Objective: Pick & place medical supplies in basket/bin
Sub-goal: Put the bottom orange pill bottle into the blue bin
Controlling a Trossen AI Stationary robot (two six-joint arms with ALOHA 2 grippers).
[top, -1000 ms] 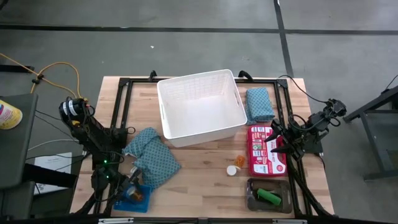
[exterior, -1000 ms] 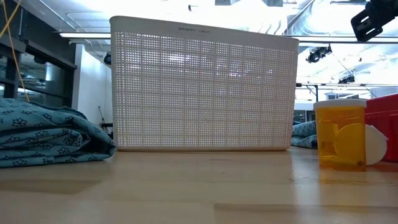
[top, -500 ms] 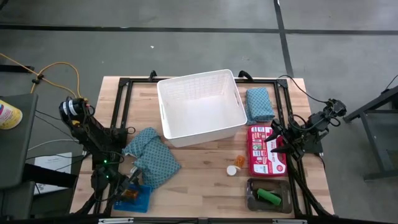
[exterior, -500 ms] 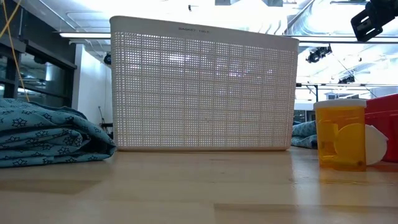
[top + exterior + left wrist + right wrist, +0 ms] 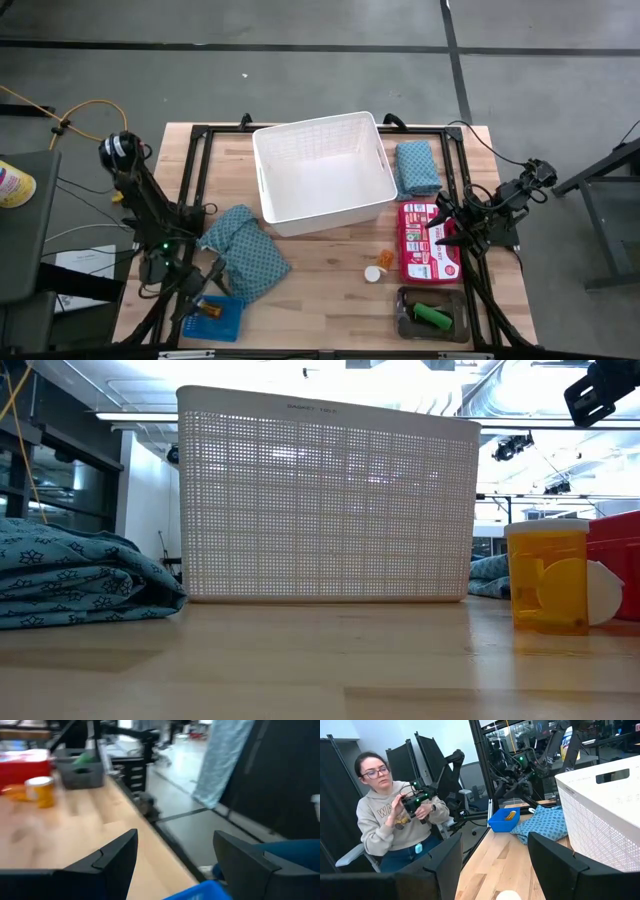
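The white lattice basket [image 5: 325, 170] stands at the table's far middle. One teal cloth [image 5: 243, 250] lies crumpled to its near left, and a folded one [image 5: 417, 165] lies at its right. A tiny orange pill bottle [image 5: 383, 259] and a white cap [image 5: 372, 273] sit on the wood. The blue mesh tray [image 5: 218, 318] holds a small orange piece. My left gripper [image 5: 203, 290] hovers open just above and behind this tray, with nothing between its fingers [image 5: 120, 855]. Over the table's right side, my right gripper [image 5: 440, 228] waits open and raised.
A red first-aid pouch [image 5: 428, 240] lies under the right gripper. In front of it, the grey tray [image 5: 405, 300] holds a green piece [image 5: 433, 316]. A person [image 5: 395, 820] sits beyond the table's near edge, toward the left. Bare wood lies between the left cloth and the pill bottle.
My left gripper has risen from the blue tray and moved a little toward the table's far side, its fingers as wide apart as before. The tray and the orange piece in it stay where they were.
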